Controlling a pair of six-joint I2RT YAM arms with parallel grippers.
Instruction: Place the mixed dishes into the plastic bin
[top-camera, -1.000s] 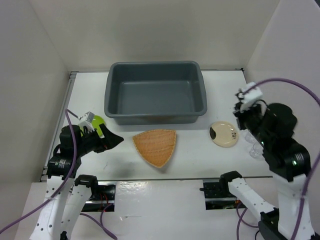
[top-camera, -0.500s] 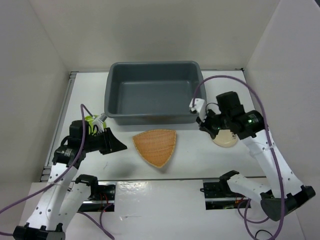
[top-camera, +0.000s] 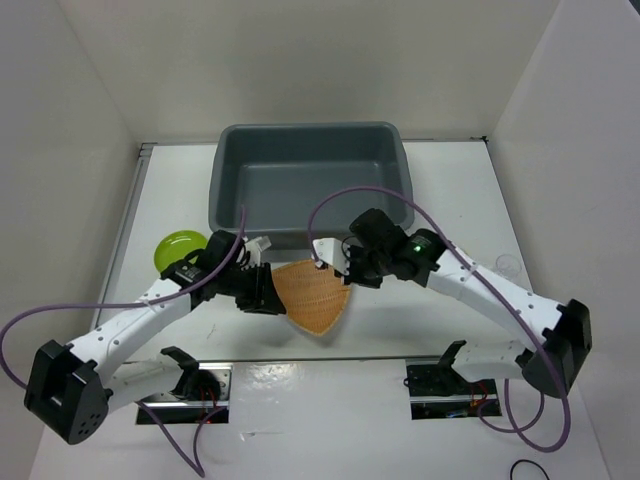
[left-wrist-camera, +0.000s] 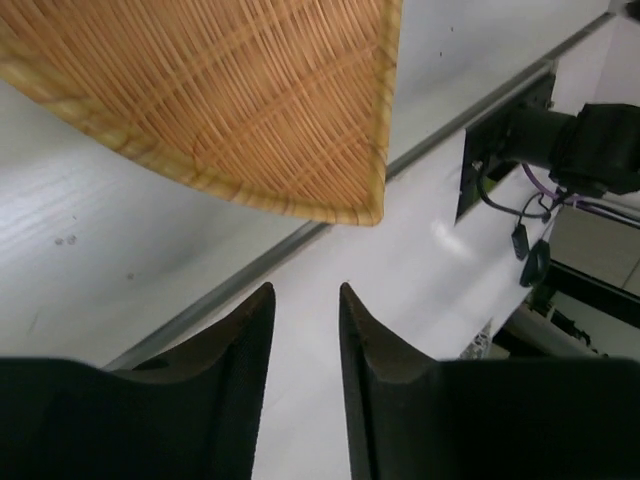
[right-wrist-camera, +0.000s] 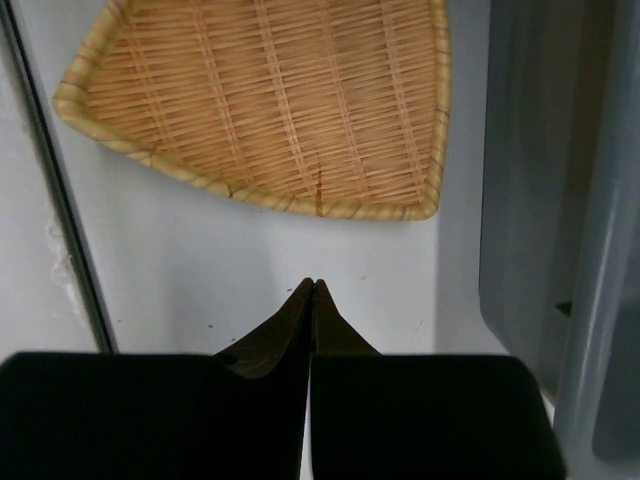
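Observation:
The tan woven plate (top-camera: 315, 295) lies on the white table in front of the dark grey plastic bin (top-camera: 310, 190), which holds nothing I can see. My left gripper (top-camera: 268, 298) is open and empty at the plate's left edge; in the left wrist view the plate (left-wrist-camera: 230, 100) lies just beyond my left gripper (left-wrist-camera: 305, 300). My right gripper (top-camera: 347, 274) is shut and empty at the plate's right corner; in the right wrist view the plate (right-wrist-camera: 270, 100) lies a little beyond my right gripper (right-wrist-camera: 313, 287). The lime-green plate (top-camera: 178, 248) lies at the left. One clear cup (top-camera: 508, 266) stands at the right. The cream dish is hidden.
The bin's wall (right-wrist-camera: 560, 200) is close behind the right gripper. A metal rail (top-camera: 330, 357) runs along the table's near edge, with black arm mounts (top-camera: 440, 375) below it. White walls close in the left, back and right sides.
Both arms have swung in toward the middle and down to the woven plate, the left from beside the green plate, the right from over the cream dish. The green plate is uncovered now.

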